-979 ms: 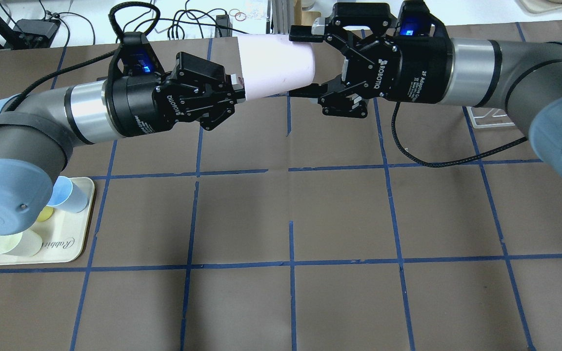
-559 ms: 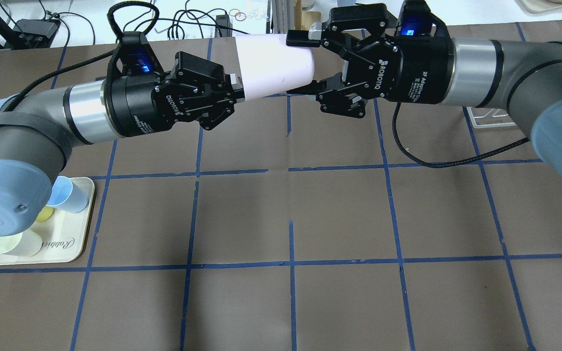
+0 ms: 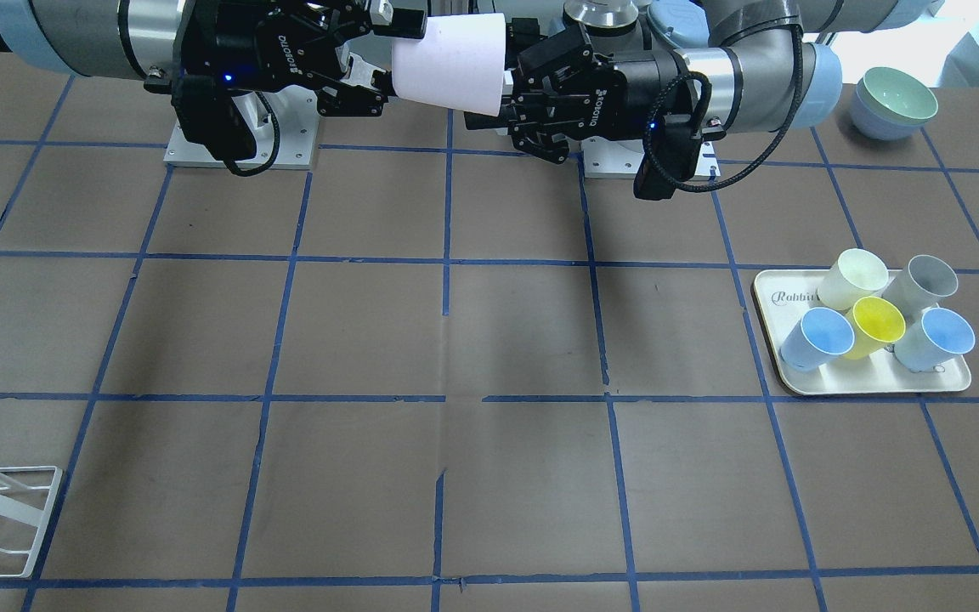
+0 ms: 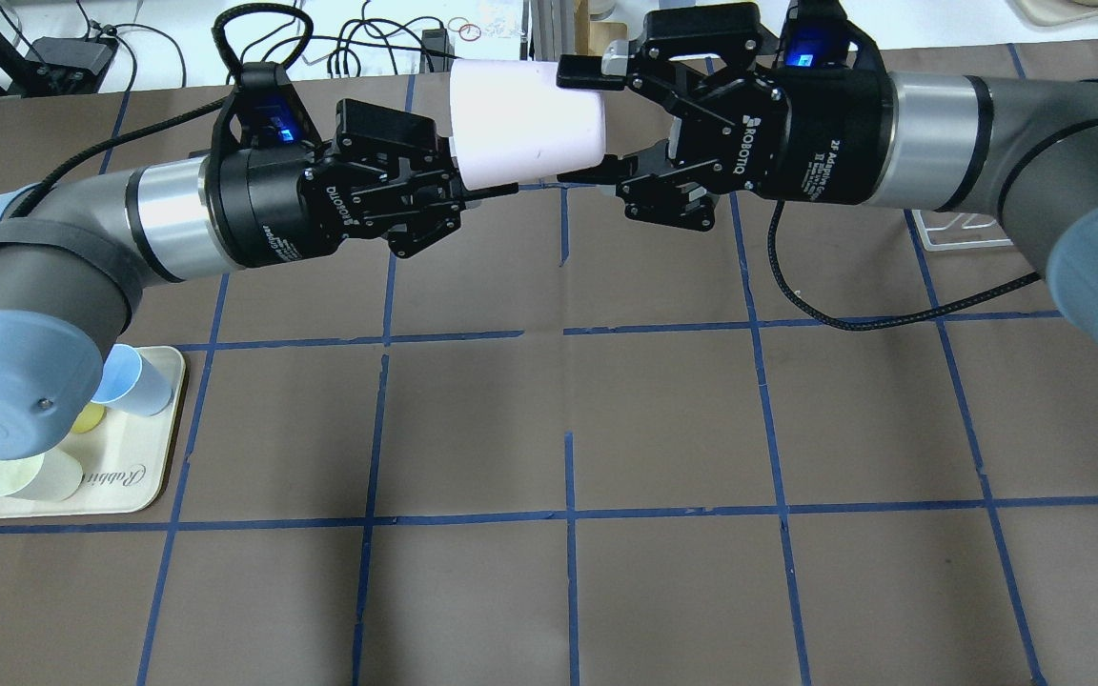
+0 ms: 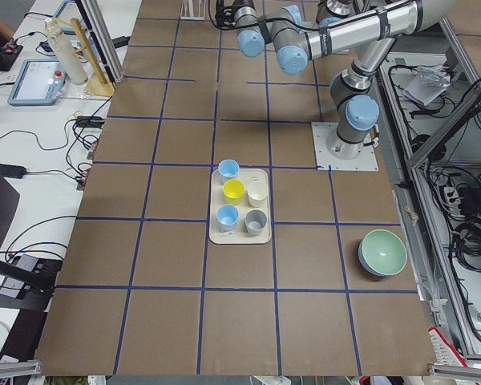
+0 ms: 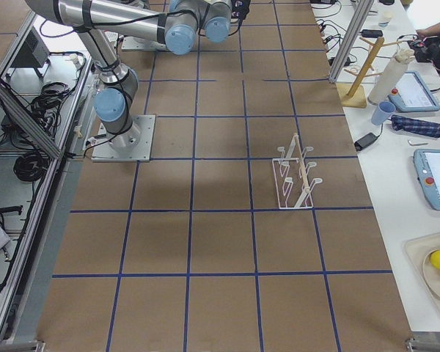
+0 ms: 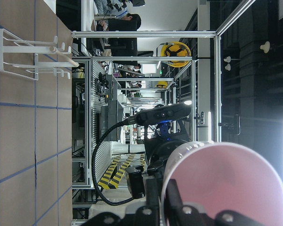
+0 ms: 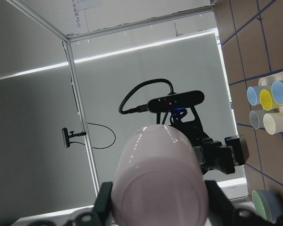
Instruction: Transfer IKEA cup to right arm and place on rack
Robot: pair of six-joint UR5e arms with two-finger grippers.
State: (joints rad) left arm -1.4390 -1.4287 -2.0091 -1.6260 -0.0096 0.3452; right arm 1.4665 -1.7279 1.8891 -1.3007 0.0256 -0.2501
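The pale pink IKEA cup (image 4: 525, 124) lies on its side in the air between both grippers, above the far middle of the table. Its wide rim faces my left gripper (image 4: 473, 171) and its base faces my right gripper (image 4: 560, 125). The right gripper's two fingers press on opposite sides of the cup near its base, as the right wrist view (image 8: 158, 179) also shows. The left gripper's fingers are slightly parted at the rim, one along the outside of the cup. The white wire rack (image 6: 293, 180) stands on the table far to the right.
A cream tray (image 3: 774, 297) with several cups, blue, yellow, pale yellow and grey, sits on the robot's left side. A green bowl on a blue one (image 3: 893, 102) stands behind it. The rack (image 4: 964, 229) is partly hidden behind the right arm.
The right gripper's fingers closed in on the cup. The cup then shifted toward the left gripper and tilted, and the left gripper's fingers spread slightly. Both arms stayed nearly still.
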